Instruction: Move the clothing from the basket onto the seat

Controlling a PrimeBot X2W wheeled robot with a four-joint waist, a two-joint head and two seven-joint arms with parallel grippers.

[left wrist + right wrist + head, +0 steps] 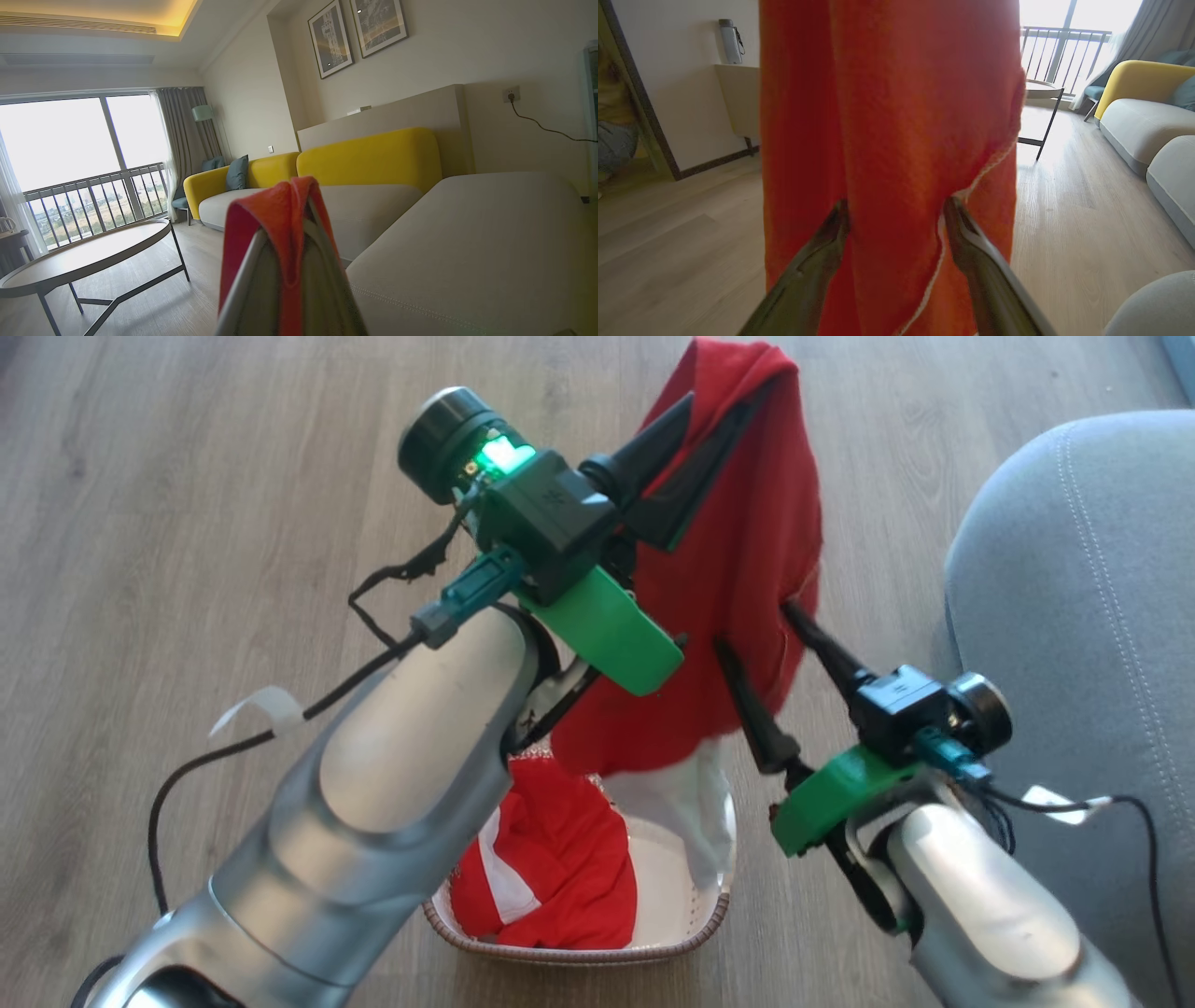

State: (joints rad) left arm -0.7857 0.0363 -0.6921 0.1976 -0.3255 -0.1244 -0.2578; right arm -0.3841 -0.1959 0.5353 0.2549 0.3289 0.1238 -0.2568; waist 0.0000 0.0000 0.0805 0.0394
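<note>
Red garment (747, 569) hangs pinched at its top by the left gripper (728, 399), above the basket (653, 947). Long axis vertical, white hem dipping into the basket. Right gripper (754, 625) spread apart, fingers straddling the cloth's lower edge.

A red garment (756, 523) is held up over the basket (719, 910), hung from the tips of the left gripper (730, 392), whose fingers are closed together in the cloth at its top. Its white lower end is draped into the basket. The right gripper (752, 625) is set against the garment's lower part, fingers spread, with cloth between them. A second garment (560, 868), red with white stripes, is left crumpled in the basket. The grey seat (1074, 616) is seen at right, the wood floor (187, 476) beneath.
</note>
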